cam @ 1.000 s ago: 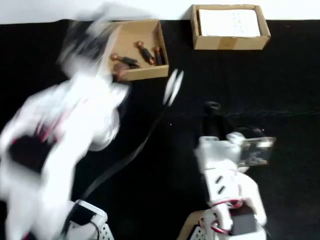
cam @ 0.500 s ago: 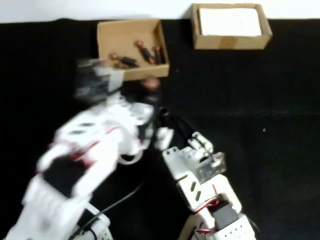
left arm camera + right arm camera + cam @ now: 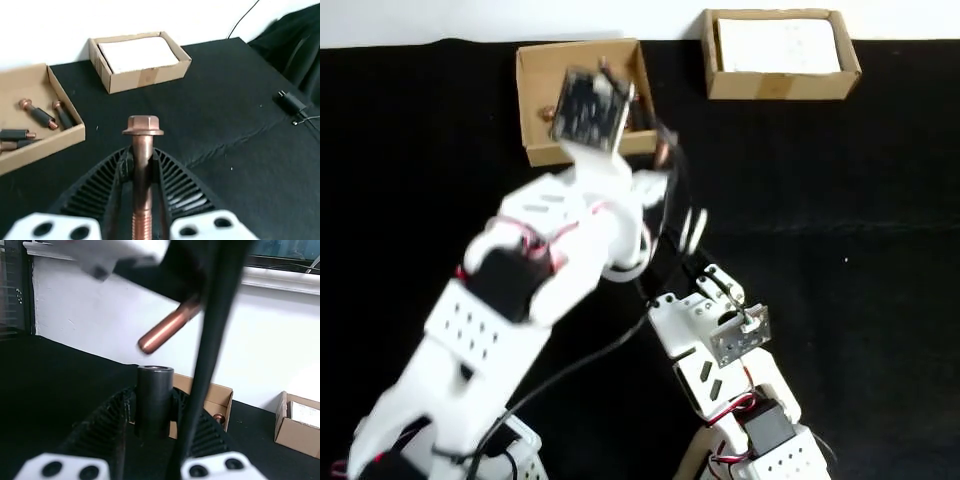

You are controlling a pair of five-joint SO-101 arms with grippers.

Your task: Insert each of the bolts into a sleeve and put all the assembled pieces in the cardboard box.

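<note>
The left gripper (image 3: 143, 154) is clamped on a copper bolt (image 3: 143, 126), head past its fingertips. The right gripper (image 3: 154, 395) grips an upright black sleeve (image 3: 155, 377); the bolt's tip hangs just above it

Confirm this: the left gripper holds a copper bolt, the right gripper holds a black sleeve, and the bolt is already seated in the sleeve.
Not seated. In the right wrist view the bolt has its tip outside the open end of the sleeve, apart from it. The left gripper does hold the bolt, and the right gripper the sleeve.
</note>
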